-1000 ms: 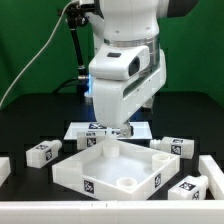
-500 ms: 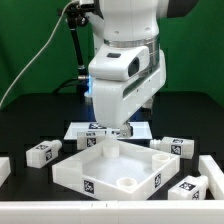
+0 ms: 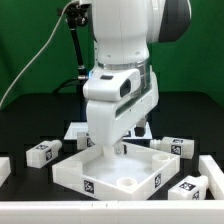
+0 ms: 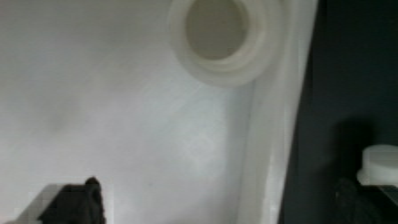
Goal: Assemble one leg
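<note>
The black worktop (image 3: 30,120) carries a white tray (image 3: 68,168), with the marker board (image 3: 73,130) behind. One leg (image 3: 43,153) lies at the exterior view's left, a second leg (image 3: 175,147) at its right.

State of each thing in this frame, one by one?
gripper: low over the tray, jaws open.
tray: flat on the table, hollow up, visible corner hole empty.
leg at the exterior view's left: loose on the table, unattached.
far leg at the exterior view's right: loose, unattached.
near leg there: loose, unattached.
</note>
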`<state>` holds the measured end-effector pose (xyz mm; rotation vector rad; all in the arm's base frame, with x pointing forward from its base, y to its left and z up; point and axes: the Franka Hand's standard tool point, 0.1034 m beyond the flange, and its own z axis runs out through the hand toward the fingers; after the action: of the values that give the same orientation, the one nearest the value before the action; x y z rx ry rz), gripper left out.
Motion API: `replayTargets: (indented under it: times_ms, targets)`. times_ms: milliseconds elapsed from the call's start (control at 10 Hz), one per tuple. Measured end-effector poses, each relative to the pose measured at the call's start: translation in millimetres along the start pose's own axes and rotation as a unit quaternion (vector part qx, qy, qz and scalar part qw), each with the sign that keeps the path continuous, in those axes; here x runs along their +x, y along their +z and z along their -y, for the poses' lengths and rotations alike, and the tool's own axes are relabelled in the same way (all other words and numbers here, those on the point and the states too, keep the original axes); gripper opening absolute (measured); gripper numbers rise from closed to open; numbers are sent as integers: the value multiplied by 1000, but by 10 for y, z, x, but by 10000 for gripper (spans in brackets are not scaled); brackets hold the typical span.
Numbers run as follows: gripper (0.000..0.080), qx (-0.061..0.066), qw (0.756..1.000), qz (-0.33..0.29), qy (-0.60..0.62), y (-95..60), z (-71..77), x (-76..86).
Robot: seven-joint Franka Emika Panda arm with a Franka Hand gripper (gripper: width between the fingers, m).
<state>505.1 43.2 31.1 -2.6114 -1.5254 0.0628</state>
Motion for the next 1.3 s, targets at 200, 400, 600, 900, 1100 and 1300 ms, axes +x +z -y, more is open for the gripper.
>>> replayTargets:
  times_ms: [200,400,600,900,1100,1300]
  targets:
    - [649,-4,1000,-3,1,144,19,-18]
    - [649,-9,1000,-6,2,206,0,-27]
    - [649,-12,1000,-8,3,212,-18,-31]
    - [393,-11,1000,-7,3,220,-13,-34]
    - [215,-11,1000,-7,3,227,-10,-36]
    - [54,-12,1000,-7,3,219,-19,-35]
